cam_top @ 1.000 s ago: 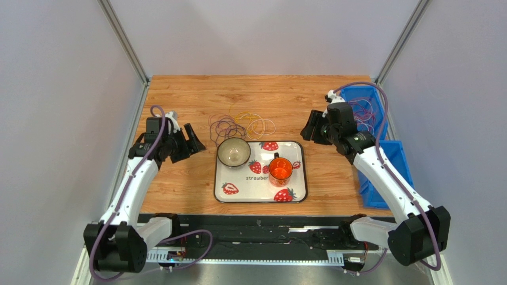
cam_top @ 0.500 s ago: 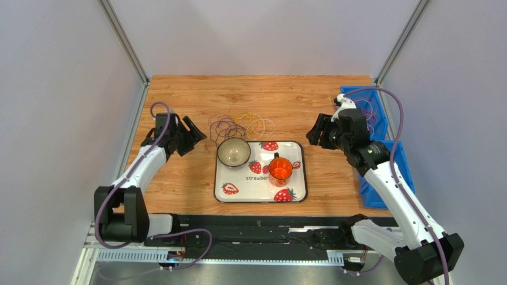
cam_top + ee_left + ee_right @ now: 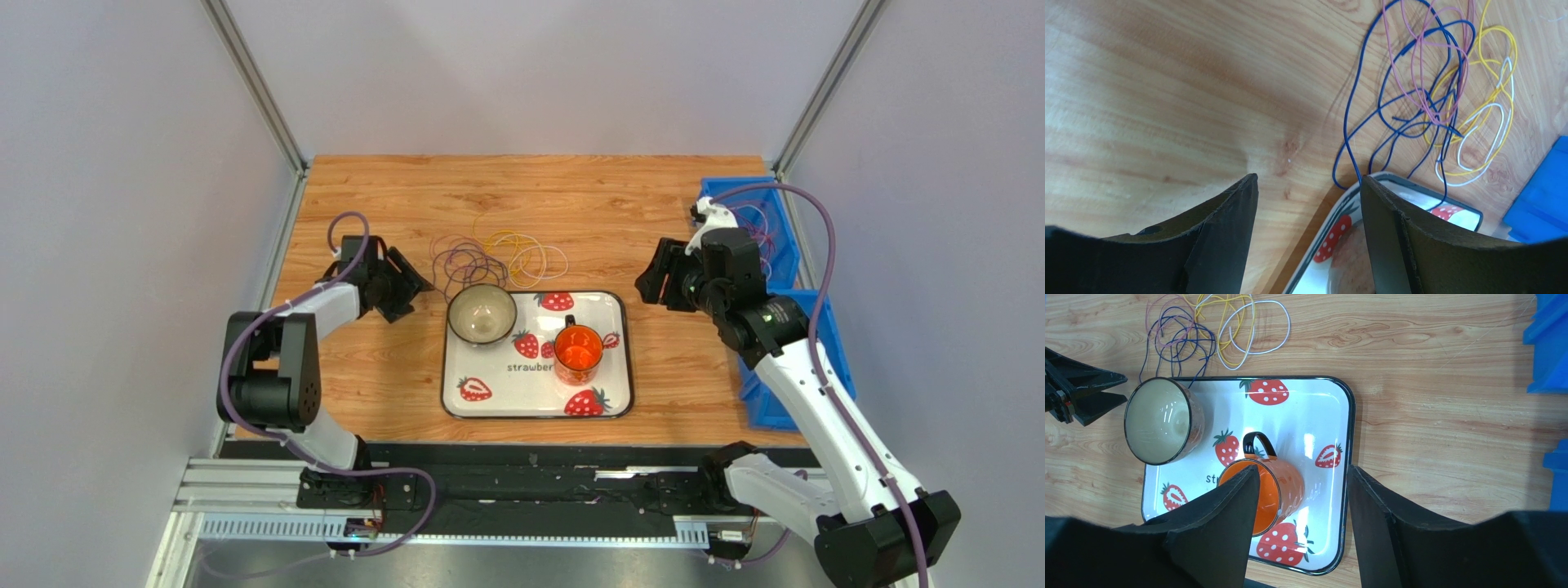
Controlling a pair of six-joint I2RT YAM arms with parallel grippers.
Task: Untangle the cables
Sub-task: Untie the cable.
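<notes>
I see the tray mid-desk, toward the near edge. On it, the bowl sits in the far left corner, with the mug just to its right and slightly nearer me. The cables lie on the desk just behind the tray, their nearest loops by the bowl's far side. My left claw hangs left of the bowl, and my right claw is right of the tray. Two bins sit at the desk's right edge, one behind the other.
</notes>
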